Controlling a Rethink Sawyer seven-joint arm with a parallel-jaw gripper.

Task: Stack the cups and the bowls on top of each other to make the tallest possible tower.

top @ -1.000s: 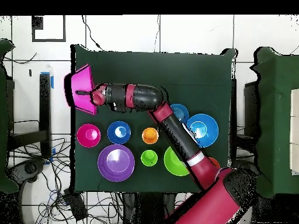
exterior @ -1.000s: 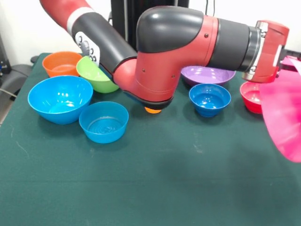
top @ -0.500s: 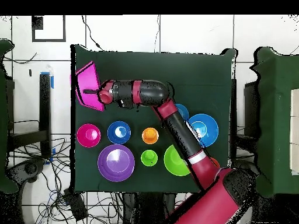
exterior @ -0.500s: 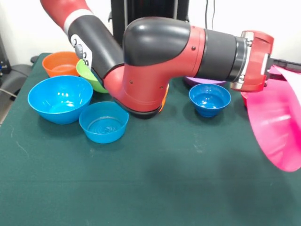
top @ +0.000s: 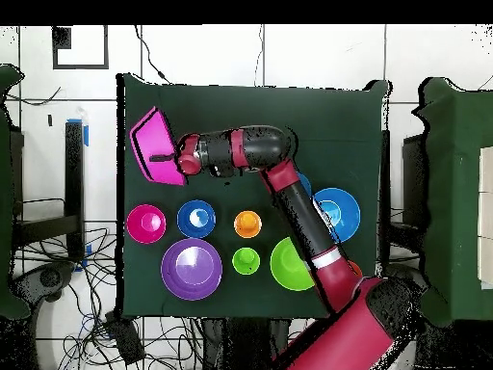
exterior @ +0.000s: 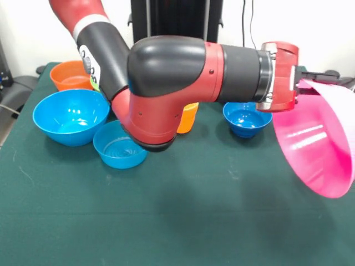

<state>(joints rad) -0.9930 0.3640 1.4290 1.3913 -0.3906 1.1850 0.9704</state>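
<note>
1. At the counter's (exterior: pixel 183 221) left, you see the orange bowl (exterior: pixel 71 75), a large blue bowl (exterior: pixel 71 116) and a smaller blue bowl (exterior: pixel 116 149), all resting upright.
2. Centre: the arm (exterior: pixel 177 88) crosses low, partly hiding the orange cup (exterior: pixel 188 117); behind it sits another blue bowl (exterior: pixel 244 117).
3. Right: your hand (exterior: pixel 310 83) is clamped on the rim of the hot pink bowl (exterior: pixel 319 147), which hangs tilted, clear of the counter.
</note>
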